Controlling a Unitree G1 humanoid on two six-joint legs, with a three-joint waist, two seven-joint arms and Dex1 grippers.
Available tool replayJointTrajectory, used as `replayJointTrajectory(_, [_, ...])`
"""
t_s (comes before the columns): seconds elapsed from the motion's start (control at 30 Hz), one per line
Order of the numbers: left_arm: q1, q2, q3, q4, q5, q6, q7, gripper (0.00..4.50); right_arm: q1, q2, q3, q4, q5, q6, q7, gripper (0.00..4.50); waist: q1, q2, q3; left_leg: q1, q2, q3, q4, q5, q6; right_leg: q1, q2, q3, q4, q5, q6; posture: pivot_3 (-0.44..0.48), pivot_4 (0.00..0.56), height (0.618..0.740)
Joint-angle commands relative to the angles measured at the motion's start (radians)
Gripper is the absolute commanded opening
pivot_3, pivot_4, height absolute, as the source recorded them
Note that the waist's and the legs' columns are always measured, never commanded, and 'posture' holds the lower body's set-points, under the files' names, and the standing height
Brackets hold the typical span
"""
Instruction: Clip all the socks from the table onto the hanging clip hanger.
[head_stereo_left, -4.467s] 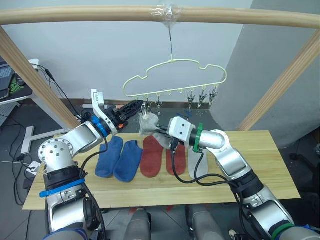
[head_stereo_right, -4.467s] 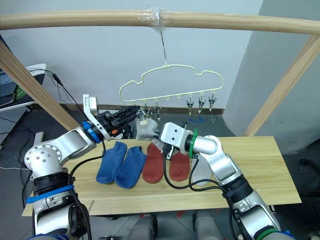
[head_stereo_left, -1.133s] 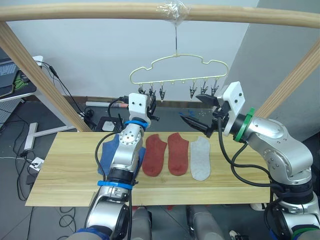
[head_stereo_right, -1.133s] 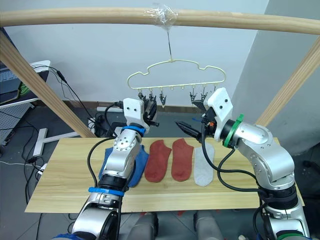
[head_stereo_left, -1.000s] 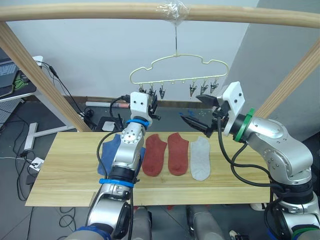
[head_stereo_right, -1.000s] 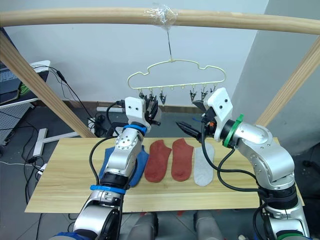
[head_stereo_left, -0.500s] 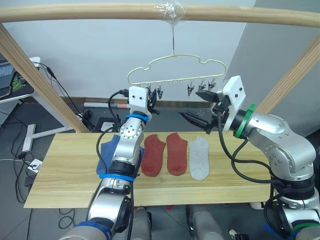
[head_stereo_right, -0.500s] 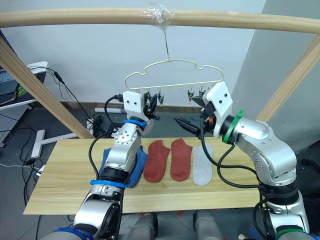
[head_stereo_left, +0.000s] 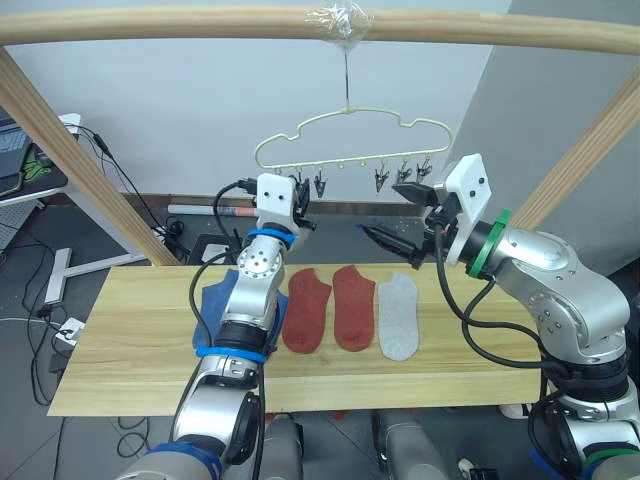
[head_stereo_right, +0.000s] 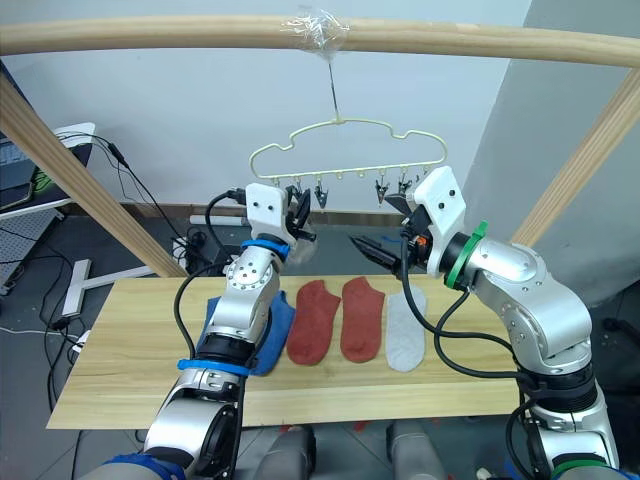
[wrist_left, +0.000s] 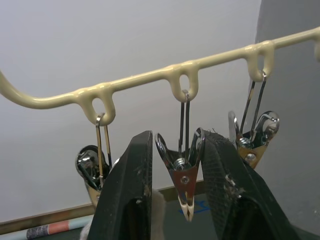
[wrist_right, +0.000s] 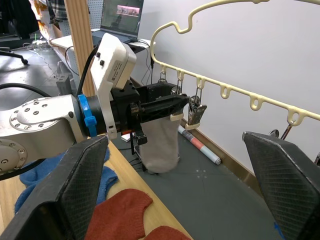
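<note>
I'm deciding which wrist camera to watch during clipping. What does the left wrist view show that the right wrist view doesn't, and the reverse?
Left wrist view: a close look at the left gripper part open around the middle clip of three. Right wrist view: a grey sock hanging below that gripper, red socks, a blue sock, a laptop. Both: the clip hanger and the left gripper at its clip.

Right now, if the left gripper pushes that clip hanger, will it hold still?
Probably not: the clip hanger is thin wire hanging from one spot on the pole, so it should swing. Its clips dangle on wire loops and will likely pivot aside.
</note>
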Motion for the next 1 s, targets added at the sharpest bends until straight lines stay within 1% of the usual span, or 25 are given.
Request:
replayJointTrajectory(0.03, [-0.027,0.002,-0.003,-0.019,0.008,-0.031,-0.001,1.43,-0.009,-0.008,-0.022,-0.035,0.012,-0.009,-0.003,4.5,0.0,0.0,0.0,0.0,0.0,0.0,0.0,0.0,0.0,0.0,0.0,0.0,0.0,0.0,0.0,-0.072,0.207,0.74])
replayJointTrajectory(0.07, [-0.027,0.002,-0.002,-0.018,0.008,-0.032,-0.002,1.43,-0.01,-0.009,-0.023,-0.036,0.013,-0.007,-0.003,4.5,0.0,0.0,0.0,0.0,0.0,0.0,0.0,0.0,0.0,0.0,0.0,0.0,0.0,0.0,0.0,-0.072,0.207,0.74])
replayJointTrajectory(0.2, [-0.029,0.002,-0.001,-0.016,0.008,-0.037,-0.003,0.6,-0.014,-0.009,-0.025,-0.033,0.015,-0.005,-0.004,4.5,0.0,0.0,0.0,0.0,0.0,0.0,0.0,0.0,0.0,0.0,0.0,0.0,0.0,0.0,0.0,-0.072,0.207,0.74])
replayJointTrajectory(0.27, [-0.033,0.003,0.001,-0.012,0.006,-0.039,-0.004,0.27,-0.014,-0.008,-0.026,-0.027,0.015,-0.007,-0.003,4.5,0.0,0.0,0.0,0.0,0.0,0.0,0.0,0.0,0.0,0.0,0.0,0.0,0.0,0.0,0.0,-0.072,0.207,0.74])
replayJointTrajectory(0.5, [-0.026,0.005,0.0,-0.025,0.004,-0.034,-0.015,0.23,0.025,-0.005,0.0,-0.001,-0.018,-0.039,-0.001,4.5,0.0,0.0,0.0,0.0,0.0,0.0,0.0,0.0,0.0,0.0,0.0,0.0,0.0,0.0,0.0,-0.068,0.212,0.74])
replayJointTrajectory(0.6, [-0.015,0.019,-0.013,-0.041,0.017,-0.018,-0.03,0.23,0.108,-0.013,0.079,0.049,-0.107,-0.099,-0.01,4.5,0.0,0.0,0.0,0.0,0.0,0.0,0.0,0.0,0.0,0.0,0.0,0.0,0.0,0.0,0.0,-0.068,0.212,0.74])
replayJointTrajectory(0.7, [0.001,0.029,-0.021,-0.064,0.016,0.012,-0.051,0.23,0.179,-0.03,0.16,0.133,-0.211,-0.163,-0.016,4.5,0.0,0.0,0.0,0.0,0.0,0.0,0.0,0.0,0.0,0.0,0.0,0.0,0.0,0.0,0.0,-0.059,0.217,0.74])
replayJointTrajectory(0.8, [0.043,0.048,-0.018,-0.137,-0.005,0.057,-0.084,0.23,0.219,0.006,0.233,0.354,-0.312,-0.249,-0.041,4.5,-0.001,0.0,0.0,0.001,0.0,0.0,0.0,0.0,0.0,0.001,0.0,0.0,0.0,0.0,0.0,-0.059,0.217,0.74])
replayJointTrajectory(0.9, [0.075,0.064,-0.007,-0.194,-0.014,0.103,-0.093,0.23,0.187,0.067,0.271,0.552,-0.376,-0.319,-0.056,4.5,-0.004,0.0,0.0,0.002,0.0,0.0,0.0,0.0,0.0,0.001,0.0,0.0,0.002,0.0,0.0,-0.027,0.218,0.74])
replayJointTrajectory(0.97, [0.081,0.072,-0.003,-0.215,-0.014,0.121,-0.094,0.23,0.163,0.098,0.279,0.644,-0.414,-0.36,-0.065,4.5,-0.006,0.001,0.0,0.003,0.0,0.0,0.0,0.0,0.0,0.001,0.001,0.001,0.002,0.0,0.0,-0.027,0.218,0.74])
replayJointTrajectory(1.0, [0.081,0.075,0.0,-0.224,-0.015,0.129,-0.093,0.23,0.151,0.12,0.269,0.688,-0.416,-0.357,-0.073,4.5,-0.006,0.001,0.0,0.003,0.0,0.0,0.0,0.0,0.0,0.001,0.001,0.001,0.003,0.0,0.0,-0.009,0.219,0.74])
